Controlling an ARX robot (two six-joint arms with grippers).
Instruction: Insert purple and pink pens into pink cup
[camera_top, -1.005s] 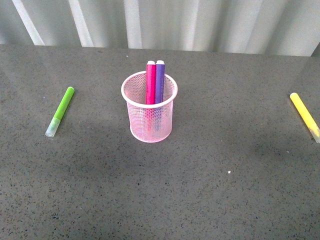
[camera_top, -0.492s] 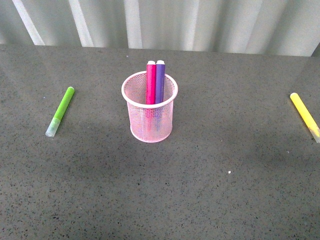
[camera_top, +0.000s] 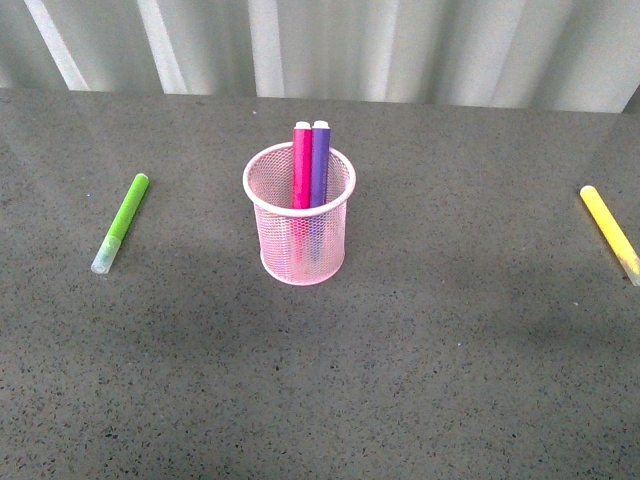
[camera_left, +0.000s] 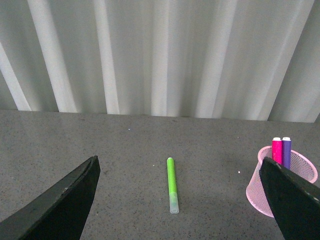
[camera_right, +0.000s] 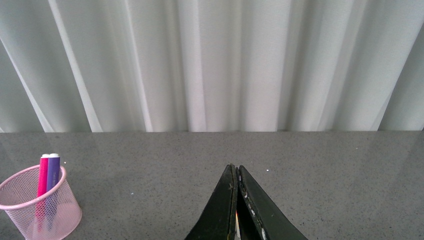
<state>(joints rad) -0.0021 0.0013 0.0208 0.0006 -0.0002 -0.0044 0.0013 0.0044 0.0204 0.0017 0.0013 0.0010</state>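
The pink pen (camera_top: 301, 165) and purple pen (camera_top: 320, 163) stand side by side in the cup (camera_top: 299, 214), mid-worktop, leaning toward its far rim. The job looks done, so the right move is to stay clear. The left gripper (camera_left: 180, 200) is spread wide and empty; the right gripper (camera_right: 236, 200) is pinched closed on nothing. Any retreat should avoid the cup, and leave the green pen (camera_top: 120, 222) and yellow pen (camera_top: 610, 234) near the side edges alone.

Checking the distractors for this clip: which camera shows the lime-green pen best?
The left wrist view: the lime-green pen lies whole and centred on the table, between the open left claw's fingers, pale cap nearest the camera. The front view shows it whole too, smaller, far left. The right wrist view misses it.
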